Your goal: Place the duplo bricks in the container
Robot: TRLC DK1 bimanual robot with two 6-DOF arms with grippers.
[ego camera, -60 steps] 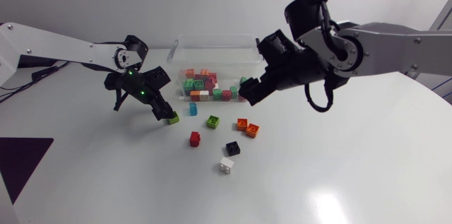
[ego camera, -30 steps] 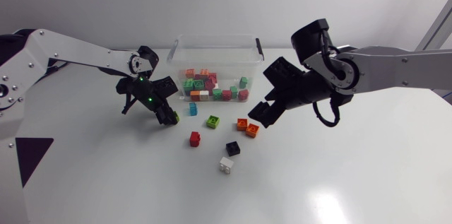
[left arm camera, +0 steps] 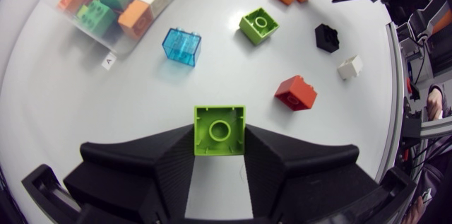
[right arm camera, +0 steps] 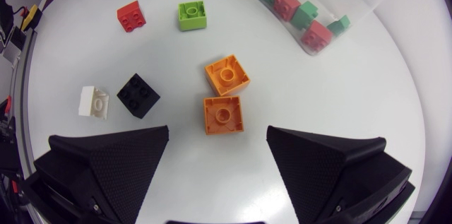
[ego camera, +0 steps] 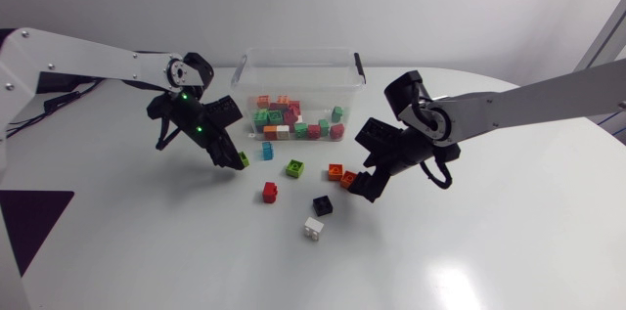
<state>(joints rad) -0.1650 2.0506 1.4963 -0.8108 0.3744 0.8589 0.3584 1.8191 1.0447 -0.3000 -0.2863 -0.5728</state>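
Observation:
My left gripper (left arm camera: pixel 219 157) is shut on a lime green brick (left arm camera: pixel 219 130), both fingers pressed against its sides; in the head view this brick (ego camera: pixel 242 159) is left of the loose pile. The clear container (ego camera: pixel 298 64), holding several bricks, stands at the back. Two orange bricks (right arm camera: pixel 227 74) (right arm camera: pixel 222 114) lie just ahead of my open right gripper (right arm camera: pixel 217 146), which hovers low over the table by them (ego camera: pixel 364 181). Loose on the table are a clear blue brick (ego camera: pixel 267 151), a green one (ego camera: pixel 294 168), a red one (ego camera: pixel 270 192), a black one (ego camera: pixel 323 205) and a white one (ego camera: pixel 314 228).
The container's near wall (left arm camera: pixel 106 22) is ahead of the left gripper, past the blue brick (left arm camera: pixel 181 44). The black brick (right arm camera: pixel 138 95) and white brick (right arm camera: pixel 93 102) lie close beside the right gripper's finger. White table stretches in front of the bricks.
The left gripper's fingers have closed on the lime green brick. The right arm has swung down and forward from the container to just over the orange bricks, still open.

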